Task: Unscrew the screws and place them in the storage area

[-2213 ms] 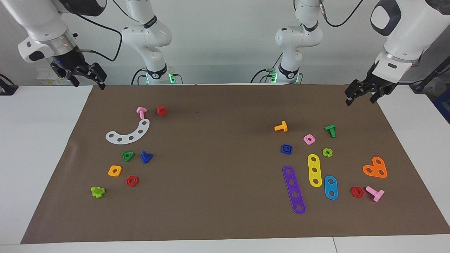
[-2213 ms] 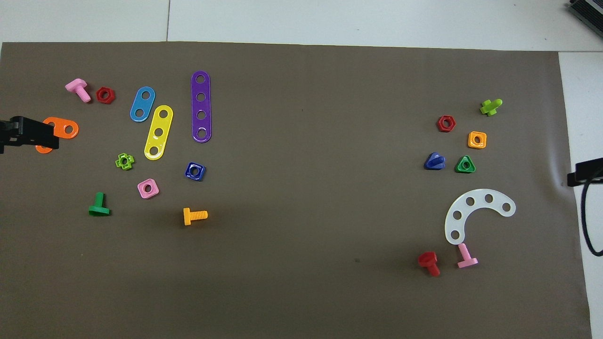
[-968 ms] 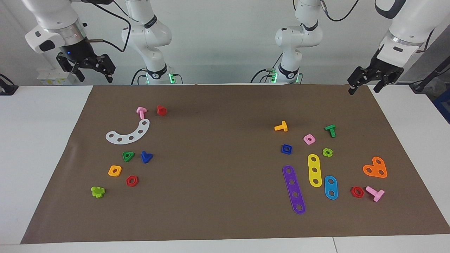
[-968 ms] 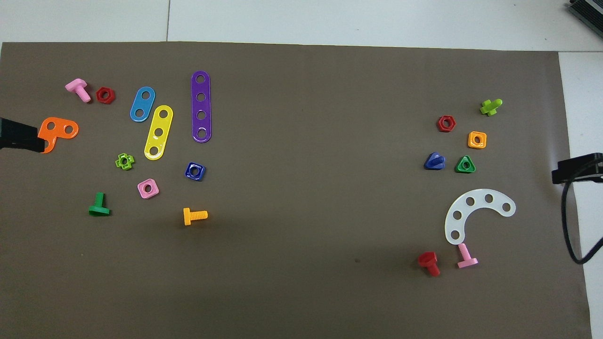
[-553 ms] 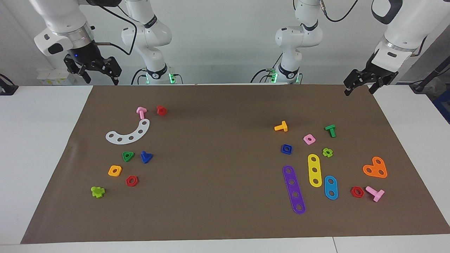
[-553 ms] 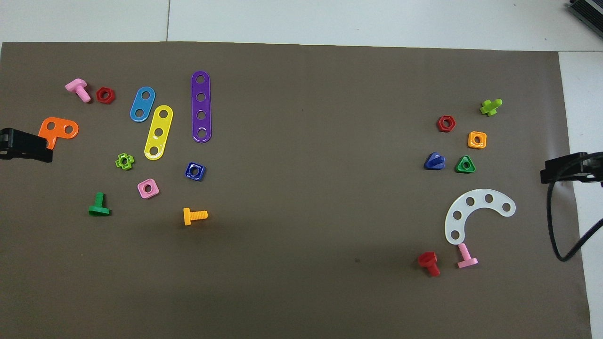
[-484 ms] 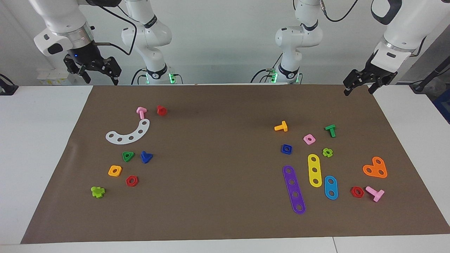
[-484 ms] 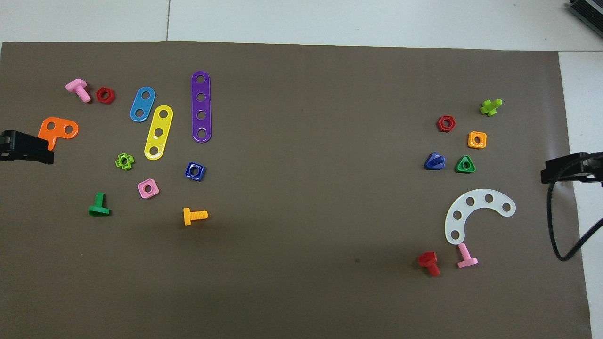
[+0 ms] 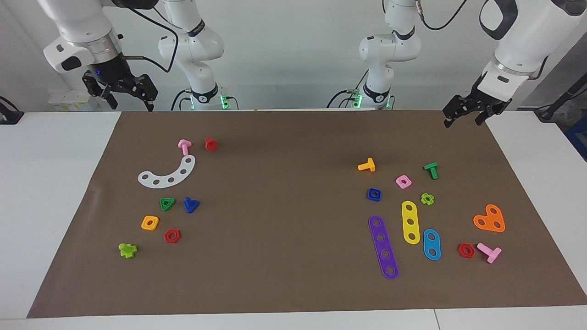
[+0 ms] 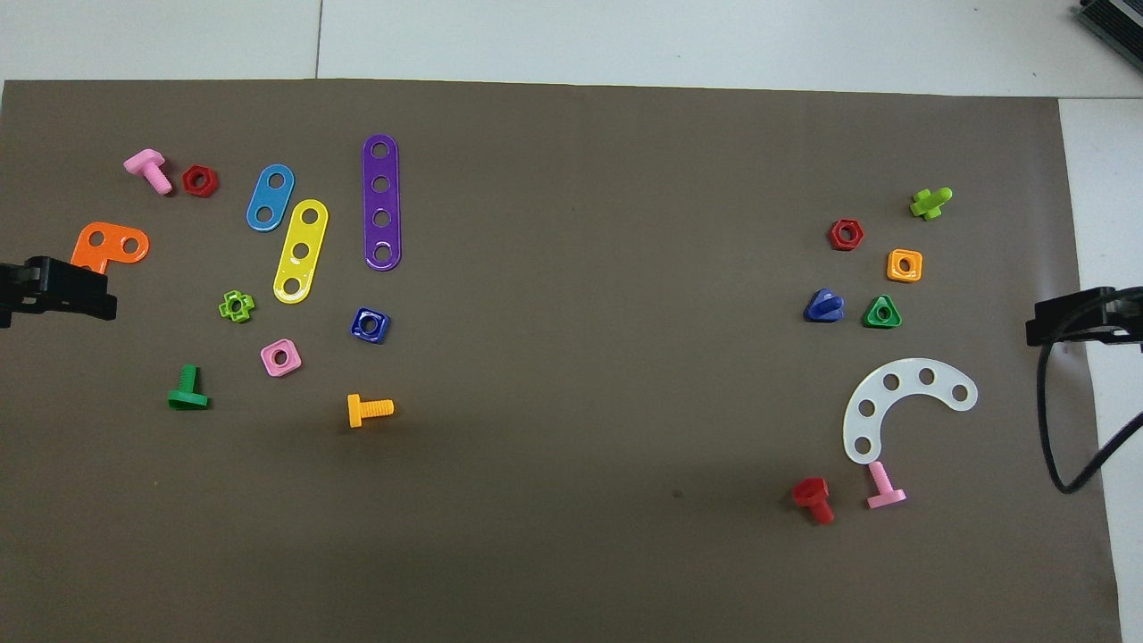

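Since a moment ago the left gripper (image 9: 463,115) has drifted inward over the mat's corner at the robots' edge of the tabletop (image 9: 55,192), fingers apart and empty. Over the other corner on the robots' edge the right gripper (image 9: 123,91) hangs as before, fingers apart too. Nothing on the mat has shifted: the blue screw (image 9: 190,205) lies just beside the green nut (image 9: 167,203) in the storage area (image 9: 151,201), toward the right arm's end.
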You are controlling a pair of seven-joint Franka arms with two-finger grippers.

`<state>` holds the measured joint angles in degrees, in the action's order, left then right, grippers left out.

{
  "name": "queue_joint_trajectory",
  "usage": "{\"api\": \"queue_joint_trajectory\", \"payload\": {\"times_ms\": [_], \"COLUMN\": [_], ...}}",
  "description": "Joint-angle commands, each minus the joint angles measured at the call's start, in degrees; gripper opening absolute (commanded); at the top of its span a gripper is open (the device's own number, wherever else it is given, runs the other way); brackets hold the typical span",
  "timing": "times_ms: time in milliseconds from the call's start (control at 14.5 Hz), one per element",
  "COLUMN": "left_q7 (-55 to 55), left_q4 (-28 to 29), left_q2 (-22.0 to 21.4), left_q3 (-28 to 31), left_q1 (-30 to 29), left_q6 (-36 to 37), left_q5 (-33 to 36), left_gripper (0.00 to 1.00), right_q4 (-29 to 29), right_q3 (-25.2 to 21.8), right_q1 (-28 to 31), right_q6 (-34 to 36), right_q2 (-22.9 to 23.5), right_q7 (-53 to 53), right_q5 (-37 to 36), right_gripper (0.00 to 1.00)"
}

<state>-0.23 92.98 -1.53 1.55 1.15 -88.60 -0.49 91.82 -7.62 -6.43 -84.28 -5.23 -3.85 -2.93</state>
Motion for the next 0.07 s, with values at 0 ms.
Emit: {"api": "queue_joint_trajectory", "payload": {"times_ms": [0], "left_q7": [0.23], "left_q4": [2.56], "left_q2": [-2.25], "left_q3": [0.47], "left_q1": [0.0], "left_q6": [-1.49], "left_q5": [-0.3], "left_gripper": [1.0], "right_q4": [1.25], "right_q3": [0.15], "right_q1": [0.11], "right_q6": [-1.15], "right_q2": [-0.92], "right_q7": [-0.99], "right_q5": [-0.41], "right_gripper": [1.0]}}
